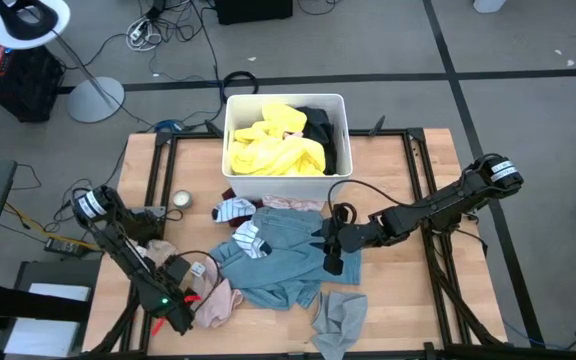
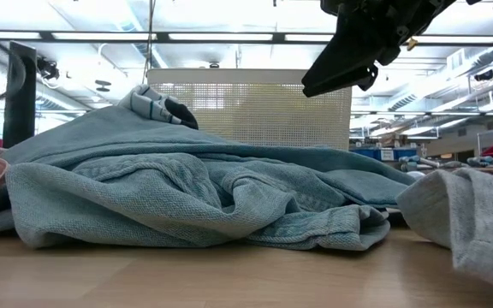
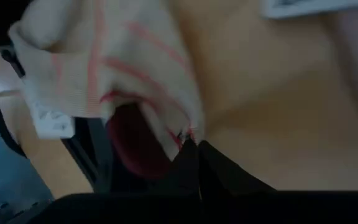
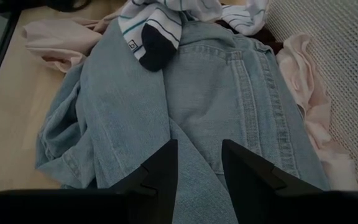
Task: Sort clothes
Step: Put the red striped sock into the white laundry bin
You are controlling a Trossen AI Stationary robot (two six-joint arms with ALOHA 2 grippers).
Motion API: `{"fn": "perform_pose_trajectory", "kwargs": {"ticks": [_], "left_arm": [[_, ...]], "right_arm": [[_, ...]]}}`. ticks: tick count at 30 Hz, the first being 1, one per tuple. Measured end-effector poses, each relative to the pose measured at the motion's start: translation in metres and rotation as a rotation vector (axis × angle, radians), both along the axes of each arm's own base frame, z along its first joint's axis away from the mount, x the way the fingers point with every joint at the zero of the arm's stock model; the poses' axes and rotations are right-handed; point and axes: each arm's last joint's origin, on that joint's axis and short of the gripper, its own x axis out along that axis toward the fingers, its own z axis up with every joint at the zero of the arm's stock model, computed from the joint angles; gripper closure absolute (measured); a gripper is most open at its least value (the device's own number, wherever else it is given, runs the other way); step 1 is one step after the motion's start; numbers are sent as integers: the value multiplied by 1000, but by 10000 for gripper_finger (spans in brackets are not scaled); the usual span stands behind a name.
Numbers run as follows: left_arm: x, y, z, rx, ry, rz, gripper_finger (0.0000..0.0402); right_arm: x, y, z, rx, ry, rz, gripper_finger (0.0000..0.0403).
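A pile of clothes lies on the table in front of a white bin (image 1: 230,135) that holds yellow (image 1: 273,150) and black (image 1: 323,130) garments. A light blue denim garment (image 1: 278,262) is spread in the middle, with striped socks (image 1: 250,238) on its far part. A pink garment (image 1: 218,300) lies at its left and a grey one (image 1: 340,318) near the front edge. My right gripper (image 4: 199,144) is open just above the denim (image 4: 222,99), clear of it in the low view (image 2: 341,73). My left gripper (image 1: 190,300) is at the near left by the pink garment, shut on a cream sock with red stripes (image 3: 104,68). My left gripper pinches the cream striped sock at its edge (image 3: 185,134) between its two fingertips (image 3: 197,162). The sock's dark red toe (image 3: 135,143) lies beside the fingers. Whether the sock is lifted clear of the table, I cannot tell.
A small round object (image 1: 181,200) lies at the left of the bin. Another pink garment (image 4: 309,93) lies between the denim and the bin wall. Bare wood shows at the table's left and right sides.
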Motion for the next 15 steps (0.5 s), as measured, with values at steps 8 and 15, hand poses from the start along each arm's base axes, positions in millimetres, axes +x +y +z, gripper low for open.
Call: {"fn": "perform_pose_trajectory", "kwargs": {"ticks": [8, 15], "left_arm": [[16, -7, 73, -25, -114, -33, 401], [27, -7, 138, 39, -366, -113, 401]], "right_arm": [[0, 0, 0, 0, -1, -1, 277], [0, 0, 0, 1, -1, -1, 277]]}}
